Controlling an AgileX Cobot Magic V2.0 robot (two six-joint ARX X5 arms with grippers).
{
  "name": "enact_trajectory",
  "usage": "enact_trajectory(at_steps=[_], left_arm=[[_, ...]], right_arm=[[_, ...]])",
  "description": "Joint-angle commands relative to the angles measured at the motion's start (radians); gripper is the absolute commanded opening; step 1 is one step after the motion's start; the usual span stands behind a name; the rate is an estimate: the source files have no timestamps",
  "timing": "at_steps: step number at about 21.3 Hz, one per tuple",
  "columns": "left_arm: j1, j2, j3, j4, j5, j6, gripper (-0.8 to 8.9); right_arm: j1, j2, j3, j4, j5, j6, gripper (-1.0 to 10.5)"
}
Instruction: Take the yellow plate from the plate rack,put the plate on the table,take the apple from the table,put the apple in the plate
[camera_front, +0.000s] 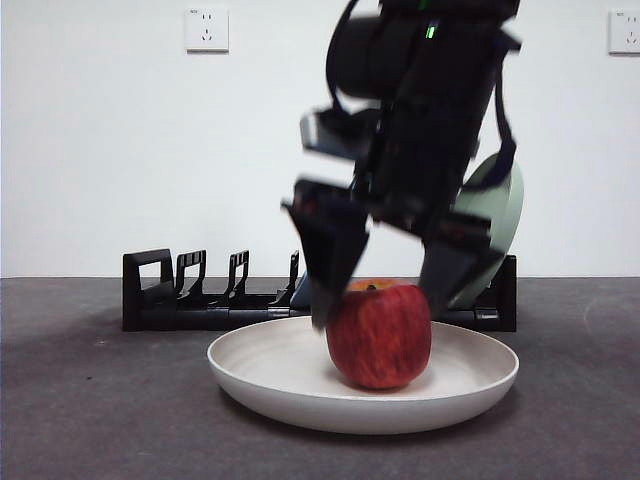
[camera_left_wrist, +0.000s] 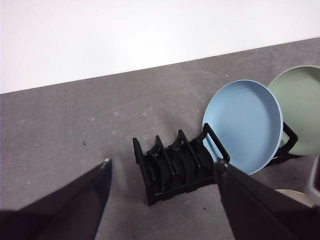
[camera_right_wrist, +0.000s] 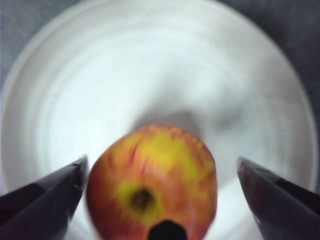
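Observation:
The dark red apple (camera_front: 380, 340) rests in the middle of the cream yellow plate (camera_front: 270, 375), which lies flat on the table (camera_front: 90, 400) in front of the black plate rack (camera_front: 160, 300). My right gripper (camera_front: 378, 312) has just let go of the apple and is drawing away upward, open, with one jaw on each side of the apple's top. In the right wrist view the apple (camera_right_wrist: 155, 185) sits between the spread jaws of the right gripper (camera_right_wrist: 160, 165), over the plate (camera_right_wrist: 150, 60). My left gripper (camera_left_wrist: 162, 164) is open and empty, high above the rack (camera_left_wrist: 170, 167).
A light blue plate (camera_left_wrist: 245, 125) and a pale green plate (camera_left_wrist: 300, 105) stand upright in the rack; the green one (camera_front: 505, 215) shows behind the arm in the front view. Wall sockets (camera_front: 207, 29) are on the white wall.

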Motion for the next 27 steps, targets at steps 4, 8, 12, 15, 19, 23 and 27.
enact_trajectory(at_steps=[4, 8, 12, 15, 19, 23, 27], left_arm=[[0.002, 0.000, -0.005, 0.020, 0.028, 0.011, 3.42], [0.002, 0.012, -0.005, 0.038, 0.089, 0.011, 3.42], [0.002, 0.040, -0.005, 0.058, 0.172, 0.012, 3.41], [0.002, 0.071, -0.005, 0.068, 0.239, 0.016, 2.92], [0.002, 0.112, -0.005, 0.069, 0.313, 0.045, -0.05], [0.002, 0.166, -0.005, -0.011, 0.315, 0.095, -0.09], [0.002, 0.195, -0.007, -0.090, 0.306, 0.127, -0.09]], right_arm=[[0.000, -0.130, 0.010, 0.006, 0.000, -0.006, 5.0], [-0.002, -0.235, 0.026, 0.006, 0.051, -0.022, 5.0], [-0.014, -0.342, 0.036, 0.010, 0.114, -0.063, 4.4], [-0.034, -0.425, 0.036, 0.010, 0.154, -0.087, 1.8], [-0.085, -0.529, 0.036, 0.009, 0.157, -0.110, -0.1], [-0.194, -0.627, 0.036, -0.065, 0.156, -0.110, -0.1], [-0.329, -0.645, 0.033, -0.238, 0.146, -0.106, -0.1]])
